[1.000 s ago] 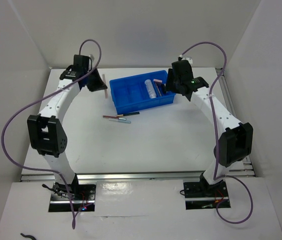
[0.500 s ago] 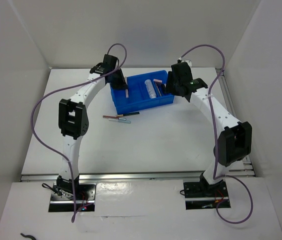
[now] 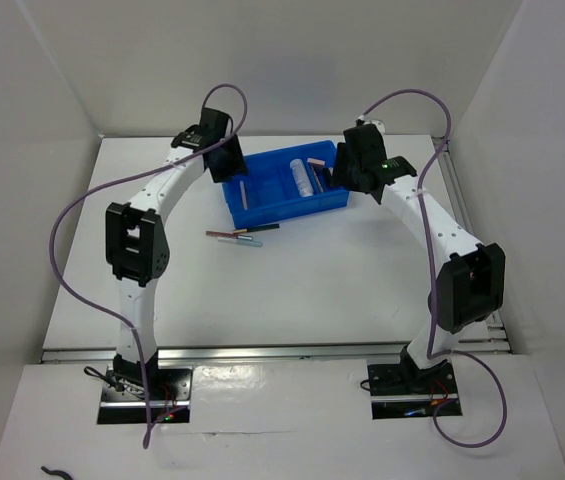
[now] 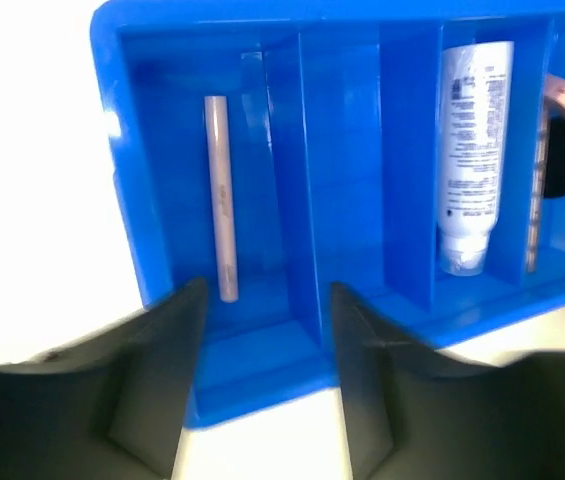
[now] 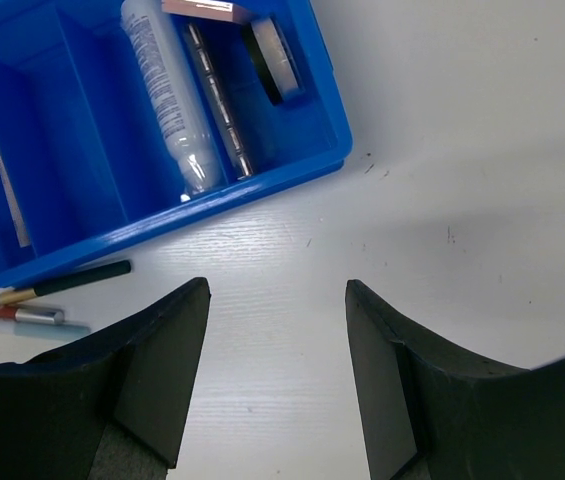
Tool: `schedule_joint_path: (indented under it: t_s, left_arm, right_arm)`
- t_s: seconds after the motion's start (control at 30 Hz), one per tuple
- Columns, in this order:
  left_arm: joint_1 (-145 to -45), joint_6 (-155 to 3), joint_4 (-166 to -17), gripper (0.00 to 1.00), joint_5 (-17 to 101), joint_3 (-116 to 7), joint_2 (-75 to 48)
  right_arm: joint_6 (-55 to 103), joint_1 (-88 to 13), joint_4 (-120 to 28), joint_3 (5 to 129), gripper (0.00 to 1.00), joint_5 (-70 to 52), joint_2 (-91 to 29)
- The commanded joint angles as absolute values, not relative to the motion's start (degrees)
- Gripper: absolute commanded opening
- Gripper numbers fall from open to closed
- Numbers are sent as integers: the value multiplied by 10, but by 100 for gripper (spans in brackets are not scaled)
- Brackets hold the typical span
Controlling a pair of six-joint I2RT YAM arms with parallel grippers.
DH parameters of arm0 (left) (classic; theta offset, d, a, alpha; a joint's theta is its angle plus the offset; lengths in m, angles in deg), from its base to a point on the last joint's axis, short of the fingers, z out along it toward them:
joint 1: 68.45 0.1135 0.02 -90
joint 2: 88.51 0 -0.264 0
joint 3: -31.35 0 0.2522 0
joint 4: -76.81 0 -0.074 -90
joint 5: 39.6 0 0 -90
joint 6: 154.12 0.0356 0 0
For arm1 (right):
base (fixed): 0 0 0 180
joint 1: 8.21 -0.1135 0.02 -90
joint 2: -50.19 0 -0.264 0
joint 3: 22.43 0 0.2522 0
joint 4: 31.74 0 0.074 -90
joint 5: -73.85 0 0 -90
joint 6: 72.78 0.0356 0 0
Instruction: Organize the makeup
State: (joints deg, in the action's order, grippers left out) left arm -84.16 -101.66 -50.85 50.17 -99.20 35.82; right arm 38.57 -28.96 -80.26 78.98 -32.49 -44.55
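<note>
Left gripper (image 4: pixel 267 300), jaws wide and empty, above the left-end compartment of the blue tray (image 4: pixel 127 180), where a pale pink pencil (image 4: pixel 221 195) lies. Loose pencils (image 3: pixel 242 236) lie just before the tray, probably best pinched singly, crosswise, mid-shaft.

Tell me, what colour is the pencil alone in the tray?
The pencil is pale pink; best in the left wrist view.

Blue tray (image 3: pixel 292 208) at upper centre of frame. Left gripper (image 3: pixel 227 165) over its left end, right gripper (image 3: pixel 339 175) at its right end. Pale stick (image 3: pixel 244 193) lies in the left compartment, clear-white tube (image 3: pixel 303 178) right of centre. Pencils (image 3: pixel 242 235) lie on the table (image 3: pixel 312 290) just below the tray.
</note>
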Motion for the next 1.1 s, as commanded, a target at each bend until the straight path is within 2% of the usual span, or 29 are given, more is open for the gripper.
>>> schedule_joint_path:
  t_s: [0.0, 0.03, 0.1, 0.13, 0.23, 0.27, 0.3, 0.47, 0.53, 0.57, 0.63, 0.83, 1.07]
  left_arm:
    - [-860, -980, -503, 55, 542, -949, 275]
    - [-869, -962, -503, 42, 551, -930, 243]
    - [-879, -962, -503, 31, 572, -851, 203]
    - [-879, -962, -517, 28, 587, -814, 180]
    - [-894, -993, -558, 28, 599, -665, 84]
    - [-899, -1004, -589, 32, 606, -631, 63]
    - [-899, -1022, -596, 45, 611, -581, 34]
    - [-912, -1245, -586, 61, 630, -505, 14]
    - [-925, -1294, -579, 63, 657, -505, 19]
    - [-925, -1335, -567, 70, 662, -505, 37]
    - [-925, -1358, -553, 74, 662, -524, 58]
    - [-925, -1408, -556, 63, 681, -518, 92]
    - [-906, -1435, -570, 58, 686, -518, 119]
  right_arm:
    - [386, -286, -802, 783, 64, -321, -412]
    - [386, -286, -802, 783, 64, -321, -412]
    - [391, -286, -802, 776, 64, -321, -406]
    - [391, -286, -802, 769, 64, -321, -406]
    - [391, -291, -802, 757, 64, -321, -393]
    - [391, -291, -802, 757, 64, -321, -393]
    - [391, -291, -802, 757, 64, -316, -393]
    - [391, -304, -802, 757, 64, -316, -393]
    - [391, -310, -802, 757, 64, -316, -388]
    - [391, -310, -802, 757, 64, -316, -382]
    - [391, -310, -802, 752, 64, -316, -377]
    - [386, -310, -808, 740, 64, -328, -365]
    - [375, -310, -814, 735, 64, -328, -365]
